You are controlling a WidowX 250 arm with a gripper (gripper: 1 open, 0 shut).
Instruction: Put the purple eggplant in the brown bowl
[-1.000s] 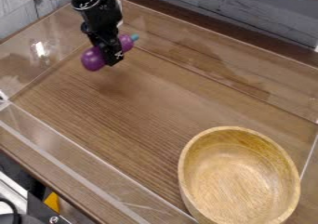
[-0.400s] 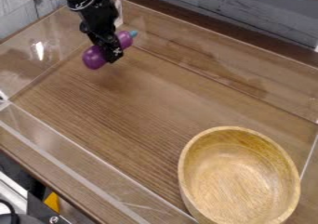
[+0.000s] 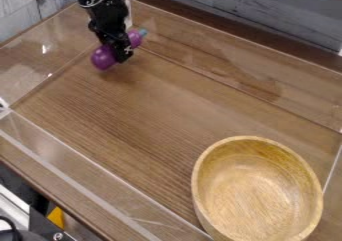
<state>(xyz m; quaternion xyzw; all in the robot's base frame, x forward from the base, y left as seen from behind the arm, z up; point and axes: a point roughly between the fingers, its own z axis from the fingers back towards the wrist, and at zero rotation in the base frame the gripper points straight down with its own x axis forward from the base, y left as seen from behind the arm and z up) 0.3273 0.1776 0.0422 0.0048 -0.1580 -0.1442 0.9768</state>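
We are reading the gripper (image 3: 118, 47) as clamped on the eggplant (image 3: 104, 57); the jaws are sitting tight across its upper side, around its middle. It is hanging diagonally far from the bowl (image 3: 258, 193), low over the table (image 3: 160, 115), whether touching it we cannot tell. We are judging the top-down grip as chosen so the eggplant can drop cleanly into the bowl. The eggplant is looking glossy purple, rounded, its fat end sticking out left of the fingers, with a pale stem cap.

A wood-grain table (image 3: 160, 115) carries 1 brown bowl (image 3: 258, 190); the purple eggplant (image 3: 104, 57) perhaps touches it.
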